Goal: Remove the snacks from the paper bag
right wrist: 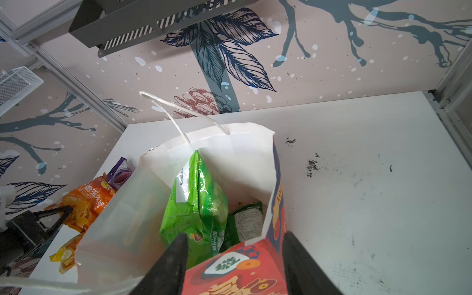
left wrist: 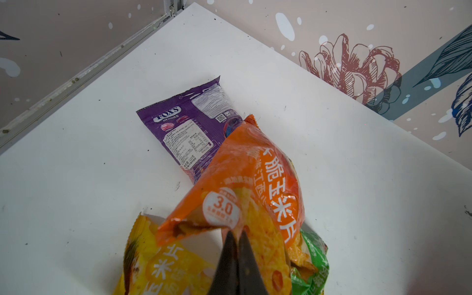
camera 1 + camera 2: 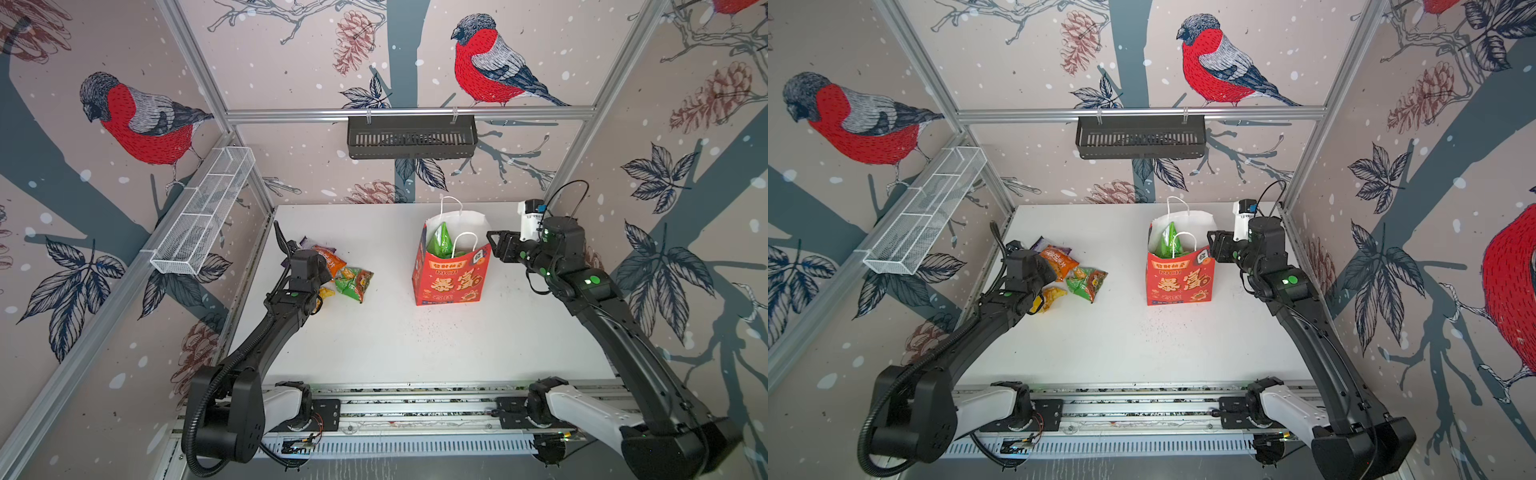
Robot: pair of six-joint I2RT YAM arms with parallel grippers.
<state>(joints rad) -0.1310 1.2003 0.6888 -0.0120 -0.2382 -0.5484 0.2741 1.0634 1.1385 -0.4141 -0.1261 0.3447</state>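
Observation:
The red paper bag stands upright right of the table's middle, mouth open. A bright green snack packet stands in it beside a smaller dark green one. My right gripper is open at the bag's right rim, one finger over the inside and one outside the wall. To the left lie the purple, yellow and green-red packets. My left gripper is shut on the orange packet, just above that pile.
A black slotted basket hangs on the back wall. A white wire basket is fixed to the left wall. The arms' base rail runs along the table's front edge. Dark specks dot the table right of the bag.

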